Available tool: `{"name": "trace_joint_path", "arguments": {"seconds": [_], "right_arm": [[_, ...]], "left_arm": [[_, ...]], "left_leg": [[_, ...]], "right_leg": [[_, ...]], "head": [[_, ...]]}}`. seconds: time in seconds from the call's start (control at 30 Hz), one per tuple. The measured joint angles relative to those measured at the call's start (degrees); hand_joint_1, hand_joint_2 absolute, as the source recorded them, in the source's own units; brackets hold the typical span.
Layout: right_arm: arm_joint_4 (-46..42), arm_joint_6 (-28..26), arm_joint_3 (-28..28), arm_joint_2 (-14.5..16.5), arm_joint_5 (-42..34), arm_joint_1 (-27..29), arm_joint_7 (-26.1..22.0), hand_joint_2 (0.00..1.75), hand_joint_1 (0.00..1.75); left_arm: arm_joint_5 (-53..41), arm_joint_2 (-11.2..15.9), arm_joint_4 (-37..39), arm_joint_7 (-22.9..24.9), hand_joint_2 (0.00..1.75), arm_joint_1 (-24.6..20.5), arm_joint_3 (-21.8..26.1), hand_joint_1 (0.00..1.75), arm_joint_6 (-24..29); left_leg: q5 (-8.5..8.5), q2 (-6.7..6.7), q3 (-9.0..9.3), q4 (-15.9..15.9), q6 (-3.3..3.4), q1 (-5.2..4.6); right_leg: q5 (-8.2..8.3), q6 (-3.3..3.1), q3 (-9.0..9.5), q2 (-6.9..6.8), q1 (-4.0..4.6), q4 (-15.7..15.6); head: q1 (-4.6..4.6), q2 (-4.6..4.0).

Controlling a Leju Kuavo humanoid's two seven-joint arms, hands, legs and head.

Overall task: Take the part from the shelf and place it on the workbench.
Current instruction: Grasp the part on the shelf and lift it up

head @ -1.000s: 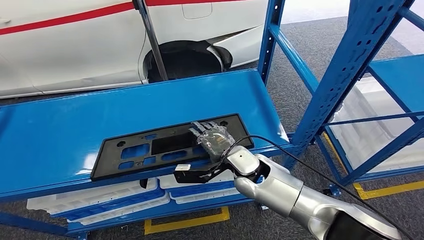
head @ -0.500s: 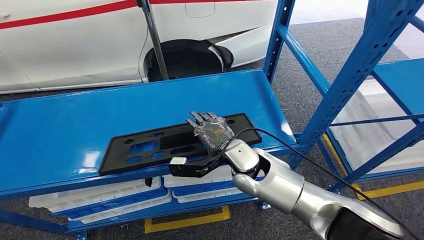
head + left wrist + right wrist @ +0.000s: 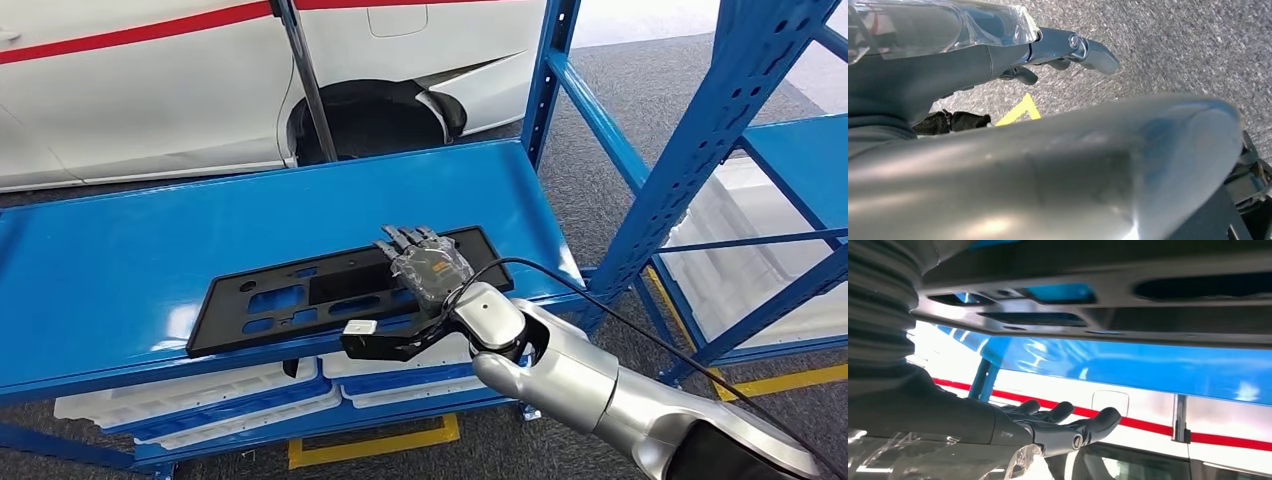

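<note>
The part [image 3: 340,290], a flat black plate with cut-outs, lies along the shelf's [image 3: 120,250] front edge. The right hand [image 3: 428,268] hovers over its right end, fingers spread, holding nothing. A one-sided grip could tip the long plate off the edge. The left hand [image 3: 1068,47] hangs empty.
</note>
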Motion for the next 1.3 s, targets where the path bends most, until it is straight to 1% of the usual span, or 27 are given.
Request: {"name": "trace_joint_path", "arguments": {"seconds": [0.07, 0.13, 0.17, 0.2, 0.23, 0.3, 0.33, 0.37, 0.47, 0.53, 0.57, 0.63, 0.67, 0.7, 0.73, 0.83, 0.87, 0.9, 0.97, 1.03, 1.07, 1.13, 1.17, 1.2, 1.23, 1.27, 1.3], "right_arm": [[-0.16, 0.04, 0.04, 0.0, -0.05, 0.0, -0.07, 1.75, 0.0], [-0.2, 0.08, 0.19, -0.02, -0.17, 0.06, -0.12, 1.75, 0.0], [-0.19, 0.09, 0.3, -0.03, -0.28, 0.09, -0.14, 1.75, 0.0], [-0.19, 0.1, 0.42, -0.04, -0.4, 0.1, -0.15, 1.75, 0.0], [-0.19, 0.1, 0.52, -0.05, -0.5, 0.11, -0.18, 1.75, 0.0], [-0.22, 0.09, 0.65, -0.04, -0.6, 0.09, -0.27, 1.75, 0.0], [-0.26, 0.09, 0.68, -0.06, -0.64, 0.06, -0.34, 1.75, 0.0], [-0.33, 0.08, 0.7, -0.08, -0.73, 0.03, -0.41, 1.75, 0.0], [-0.7, 0.08, 0.9, -0.11, -1.3, -0.02, -0.68, 1.75, 0.0], [-0.97, 0.08, 0.97, -0.18, -1.61, -0.07, -0.77, 1.75, 0.0], [-1.08, 0.08, 0.98, -0.21, -1.73, -0.1, -0.78, 1.75, 0.0], [-1.15, 0.09, 1.07, -0.3, -1.87, 0.02, -0.78, 1.75, 0.0], [-1.15, 0.1, 1.11, -0.34, -1.92, 0.21, -0.78, 1.75, 0.0], [-1.15, 0.11, 1.15, -0.39, -1.97, 0.4, -0.78, 1.75, 0.0], [-1.15, 0.12, 1.16, -0.42, -2.09, 0.54, -0.79, 1.75, 0.0], [-1.16, 0.19, 1.16, -0.42, -2.38, 0.62, -0.86, 1.75, 0.0], [-1.2, 0.23, 1.17, -0.4, -2.42, 0.65, -0.86, 1.75, 0.0], [-1.24, 0.27, 1.17, -0.38, -2.43, 0.71, -0.86, 1.75, 0.0], [-1.31, 0.32, 1.18, -0.36, -2.49, 0.82, -0.91, 1.75, 0.0], [-1.37, 0.4, 1.18, -0.33, -2.74, 0.82, -1.07, 1.75, 0.0], [-1.41, 0.48, 1.19, -0.28, -2.94, 0.82, -1.18, 1.75, 0.0], [-1.45, 0.74, 1.28, -0.21, -3.5, 0.9, -1.47, 1.75, 0.0], [-1.44, 0.91, 1.4, -0.18, -3.81, 0.99, -1.67, 1.75, 0.0], [-1.44, 1.09, 1.58, -0.17, -4.1, 1.09, -1.88, 1.75, 0.0], [-1.44, 1.21, 1.78, -0.16, -4.36, 1.19, -2.11, 1.75, 0.0], [-1.44, 1.31, 1.98, -0.13, -4.6, 1.25, -2.32, 1.75, 0.0], [-1.44, 1.38, 2.15, -0.08, -4.76, 1.27, -2.51, 1.75, 0.0]], "left_arm": [[0.05, -0.02, 0.0, -0.04, 0.0, -0.03, 0.01, 0.0, 0.0], [0.1, -0.03, 0.0, -0.1, 0.0, 0.02, 0.01, 0.0, 0.0], [0.11, -0.03, 0.0, -0.11, 0.0, 0.07, 0.01, 0.0, 0.0], [0.14, -0.03, 0.0, -0.11, 0.0, 0.11, 0.02, 0.0, 0.0], [0.15, -0.03, 0.0, -0.11, 0.0, 0.1, 0.02, 0.0, 0.0], [0.17, -0.03, 0.0, -0.12, 0.0, -0.01, 0.03, 0.0, 0.0], [0.17, -0.03, 0.0, -0.13, 0.0, -0.07, 0.04, 0.0, 0.01], [0.19, -0.03, 0.0, -0.14, 0.0, -0.1, 0.04, 0.0, 0.02], [0.34, -0.05, 0.0, -0.16, 0.0, -0.05, 0.07, 0.0, 0.01], [0.42, -0.07, 0.0, -0.19, 0.0, -0.03, 0.09, 0.0, 0.0], [0.43, -0.08, 0.0, -0.2, 0.0, -0.05, 0.1, 0.0, 0.0], [0.43, -0.13, 0.0, -0.21, 0.0, -0.06, 0.11, 0.0, -0.01], [0.42, -0.15, 0.0, -0.21, 0.0, -0.03, 0.12, 0.0, -0.02], [0.42, -0.16, 0.0, -0.21, 0.0, 0.02, 0.12, 0.0, -0.02], [0.41, -0.16, 0.0, -0.21, 0.0, 0.05, 0.12, 0.0, -0.01], [0.39, -0.17, 0.0, -0.21, 0.0, -0.01, 0.12, 0.0, 0.0], [0.38, -0.18, 0.0, -0.22, 0.0, -0.03, 0.12, 0.0, 0.0], [0.37, -0.18, 0.0, -0.22, 0.0, -0.02, 0.12, 0.0, 0.0], [0.34, -0.17, 0.0, -0.23, 0.0, 0.04, 0.12, 0.0, 0.0], [0.34, -0.18, 0.0, -0.23, 0.0, 0.01, 0.12, 0.0, 0.01], [0.34, -0.19, 0.0, -0.24, 0.0, -0.03, 0.12, 0.0, 0.01], [0.34, -0.2, 0.0, -0.26, 0.0, -0.04, 0.12, 0.0, 0.01], [0.34, -0.2, 0.0, -0.27, 0.0, -0.01, 0.12, 0.0, -0.01], [0.34, -0.2, 0.0, -0.28, 0.0, 0.02, 0.12, 0.0, -0.01], [0.34, -0.2, 0.0, -0.29, 0.0, 0.03, 0.12, 0.0, -0.02], [0.34, -0.2, 0.0, -0.3, 0.0, 0.01, 0.12, 0.0, -0.02], [0.33, -0.2, 0.0, -0.31, 0.0, -0.02, 0.12, 0.0, -0.02]], "left_leg": [[-3.05, 0.05, -2.52, 5.6, -0.71, 0.24], [-6.29, 0.07, -6.32, 13.66, -1.26, 0.46], [-6.75, 0.07, -7.51, 15.94, -1.33, 0.51], [-6.16, 0.07, -7.72, 16.03, -1.28, 0.52], [-4.6, 0.06, -6.76, 13.68, -1.13, 0.51], [-0.76, 0.06, -2.85, 5.04, -0.59, 0.39], [0.52, 0.06, -1.19, 1.41, -0.32, 0.18], [1.12, 0.06, -0.21, -0.78, -0.06, -0.07], [1.46, 0.01, 0.18, -1.91, 0.61, -0.44], [2.01, 0.03, 0.66, -2.68, 1.15, -0.19], [2.26, 0.06, 0.9, -3.02, 1.4, -0.04], [2.33, 0.12, 0.95, -3.07, 1.65, -0.09], [2.32, 0.11, 0.96, -3.05, 1.72, -0.1], [2.29, 0.09, 0.97, -3.03, 1.73, -0.07], [2.24, 0.05, 1.0, -2.97, 1.69, 0.0], [1.61, -0.11, 0.89, -2.12, 0.96, 0.09], [1.33, -0.14, 0.72, -1.73, 0.66, -0.02], [1.13, -0.16, 0.55, -1.45, 0.43, -0.15], [0.98, -0.14, 0.39, -1.27, 0.22, -0.08], [-0.17, -0.07, -0.31, 0.37, -0.19, 0.19], [-1.58, -0.03, -1.4, 2.82, -0.52, 0.31], [-5.16, 0.02, -4.97, 10.61, -1.09, 0.47], [-6.4, 0.03, -6.74, 14.23, -1.24, 0.53], [-6.69, 0.03, -7.78, 16.15, -1.24, 0.55], [-5.93, 0.03, -7.79, 15.8, -1.12, 0.54], [-4.27, 0.03, -6.73, 13.19, -0.88, 0.5], [-2.08, 0.03, -4.8, 8.85, -0.49, 0.41]], "right_leg": [[0.06, -0.43, -0.01, -0.04, -0.18, -0.05], [0.04, -0.61, -0.07, -0.06, -0.16, -0.04], [0.03, -0.62, -0.07, -0.06, -0.13, -0.03], [0.02, -0.63, -0.07, -0.04, -0.1, -0.03], [0.01, -0.63, -0.04, 0.0, -0.07, -0.03], [0.02, -0.6, 0.07, 0.07, -0.01, -0.08], [0.06, -0.48, 0.12, 0.08, 0.04, -0.17], [0.12, -0.27, 0.13, 0.07, 0.04, -0.27], [0.3, 0.66, 0.14, 0.03, -0.05, -0.63], [-0.81, 1.15, -0.42, -0.05, 0.01, 0.77], [-2.31, 1.29, -1.49, -0.08, 0.08, 3.19], [-6.02, 1.35, -4.92, -0.1, 0.11, 10.71], [-7.13, 1.42, -6.46, -0.1, 0.1, 13.95], [-7.19, 1.49, -7.22, -0.11, 0.08, 15.42], [-6.16, 1.58, -6.89, -0.12, 0.02, 14.61], [-0.98, 1.8, -1.58, -0.13, -0.34, 3.64], [-0.24, 1.67, -0.39, -0.05, -0.4, 1.15], [-0.16, 1.45, 0.05, 0.05, -0.37, 0.11], [-0.19, 0.75, -0.1, 0.19, -0.23, 0.16], [-0.09, 0.17, -0.1, 0.18, -0.27, 0.1], [-0.04, -0.06, -0.1, 0.16, -0.36, 0.06], [-0.05, -0.32, -0.12, 0.1, -0.35, 0.06], [-0.06, -0.36, -0.14, 0.07, -0.32, 0.06], [-0.07, -0.38, -0.14, 0.07, -0.28, 0.06], [-0.08, -0.38, -0.12, 0.08, -0.25, 0.07], [-0.08, -0.38, -0.09, 0.11, -0.21, 0.06], [-0.08, -0.38, -0.04, 0.15, -0.19, 0.04]], "head": [[-0.1, 0.0], [-0.15, 0.0], [-0.15, 0.0], [-0.15, 0.0], [-0.15, 0.0], [-0.15, 0.0], [-0.13, 0.0], [-0.14, 0.0], [-0.14, 0.0], [-0.07, -0.01], [-0.03, 0.0], [0.02, 0.0], [0.02, 0.0], [0.02, 0.0], [0.02, 0.0], [0.05, 0.0], [0.04, 0.0], [0.03, 0.0], [0.01, 0.0], [-0.01, 0.0], [-0.03, 0.0], [-0.08, 0.0], [-0.08, 0.0], [-0.08, 0.0], [-0.09, 0.0], [-0.09, 0.0], [-0.09, 0.0]]}}
